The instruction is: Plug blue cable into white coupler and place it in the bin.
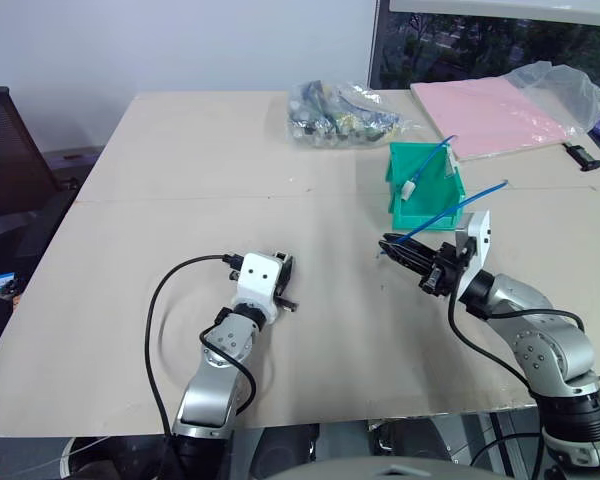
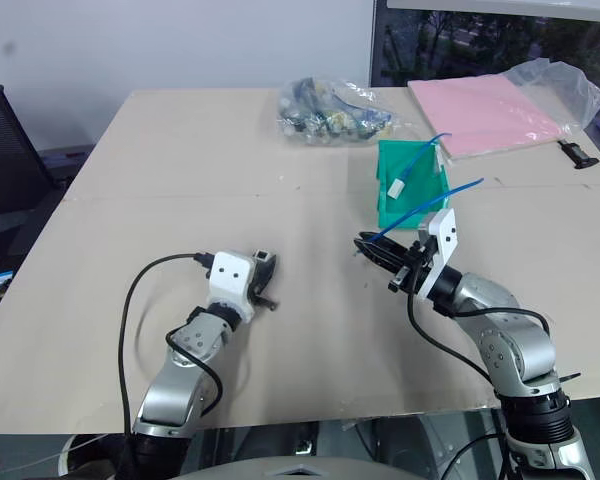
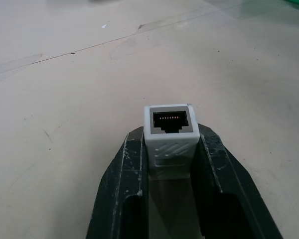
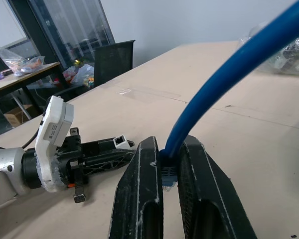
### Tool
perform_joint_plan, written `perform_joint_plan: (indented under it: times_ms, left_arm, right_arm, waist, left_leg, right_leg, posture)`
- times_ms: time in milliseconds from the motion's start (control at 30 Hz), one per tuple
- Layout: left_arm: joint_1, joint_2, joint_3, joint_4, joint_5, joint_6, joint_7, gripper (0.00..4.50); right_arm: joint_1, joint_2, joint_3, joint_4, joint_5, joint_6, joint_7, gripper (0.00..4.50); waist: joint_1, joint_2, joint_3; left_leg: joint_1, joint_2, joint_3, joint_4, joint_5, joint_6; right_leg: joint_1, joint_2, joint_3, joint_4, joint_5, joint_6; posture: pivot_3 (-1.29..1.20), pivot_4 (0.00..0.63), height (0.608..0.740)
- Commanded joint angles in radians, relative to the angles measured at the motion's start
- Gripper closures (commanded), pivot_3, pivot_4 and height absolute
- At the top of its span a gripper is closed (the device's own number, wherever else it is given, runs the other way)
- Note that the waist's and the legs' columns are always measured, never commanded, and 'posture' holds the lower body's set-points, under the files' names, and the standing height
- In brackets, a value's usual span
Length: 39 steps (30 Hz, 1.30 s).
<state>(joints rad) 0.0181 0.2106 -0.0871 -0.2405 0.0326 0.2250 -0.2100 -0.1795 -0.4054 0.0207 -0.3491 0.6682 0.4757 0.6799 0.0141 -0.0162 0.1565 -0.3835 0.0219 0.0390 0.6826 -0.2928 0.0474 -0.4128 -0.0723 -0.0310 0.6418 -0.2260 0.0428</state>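
Now the white coupler (image 3: 170, 134) is pinched by the left gripper (image 3: 170, 164), socket facing out, and the blue cable (image 4: 224, 84) is clamped in the right gripper (image 4: 170, 172). Plug and socket should be lined up straight, then pushed together slowly.

No legible text, label or number on anything.

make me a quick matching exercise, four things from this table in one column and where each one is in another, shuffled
Things:
1. white coupler
2. blue cable
3. bin
4. pink sheet

Places:
A. far corner of the table, beside a clear plastic bag
B. clamped in the left gripper
C. clamped in the right gripper
D. standing on the table beyond the right gripper

Pairs: 1-B, 2-C, 3-D, 4-A
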Motion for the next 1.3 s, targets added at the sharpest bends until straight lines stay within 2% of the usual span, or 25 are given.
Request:
perform_joint_plan:
  times_ms: [33, 167, 267, 533, 833, 1300]
  left_arm:
    - [-0.050, 0.027, -0.036, 0.059, -0.056, -0.049, -0.132, 3.94]
    - [-0.161, 0.089, -0.110, 0.164, -0.143, -0.098, -0.408, 3.94]
    - [-0.328, 0.137, -0.191, 0.370, -0.150, -0.204, -0.669, 3.94]
    - [-0.628, 0.114, -0.284, 0.869, -0.101, -0.480, -1.021, 3.94]
    - [-0.733, 0.066, -0.265, 1.085, -0.092, -0.592, -1.164, 3.94]
    - [-0.770, 0.037, -0.253, 1.135, -0.090, -0.606, -1.223, 3.94]
  right_arm:
    - [-0.029, -0.012, 0.007, -0.018, -0.022, -0.015, 0.025, 4.50]
    - [-0.057, -0.047, 0.040, 0.001, -0.078, -0.031, 0.075, 4.50]
    - [-0.082, -0.083, 0.096, 0.044, -0.163, -0.092, 0.143, 4.50]
    - [-0.133, -0.106, 0.149, 0.187, -0.292, -0.243, 0.250, 4.50]
    - [-0.181, -0.046, 0.160, 0.263, -0.334, -0.317, 0.272, 4.50]
    - [-0.180, -0.051, 0.187, 0.299, -0.393, -0.367, 0.329, 4.50]
  waist:
    - [0.002, 0.000, 0.000]
    - [0.003, 0.000, 0.000]
    - [0.001, 0.000, 0.000]
    - [0.003, 0.000, 0.000]
    - [0.002, 0.000, 0.000]
    - [0.002, 0.000, -0.001]
  left_leg:
    - [0.000, 0.000, 0.000, 0.000, 0.000, 0.000]
    - [0.000, -0.001, 0.000, 0.001, 0.000, 0.000]
    - [-0.001, -0.002, 0.000, 0.002, 0.000, 0.000]
    - [-0.001, -0.005, 0.000, 0.002, 0.000, 0.000]
    - [-0.002, -0.006, -0.001, 0.003, 0.000, 0.000]
    - [-0.003, -0.006, -0.004, 0.003, 0.000, 0.000]
  right_leg:
    - [0.000, 0.000, 0.000, 0.000, 0.000, 0.000]
    - [0.000, 0.000, -0.001, 0.000, -0.002, -0.004]
    - [0.001, 0.000, -0.001, -0.001, -0.002, -0.004]
    - [0.001, 0.002, -0.002, -0.001, 0.000, 0.000]
    - [0.002, 0.001, -0.002, -0.002, 0.000, 0.001]
    - [0.002, 0.001, -0.005, -0.001, 0.000, 0.001]
  posture:
    - [0.00, 0.150, 0.740]
    - [0.00, 0.150, 0.740]
    - [0.00, 0.150, 0.740]
    - [0.00, 0.150, 0.740]
    - [0.00, 0.150, 0.740]
    - [0.00, 0.150, 0.740]
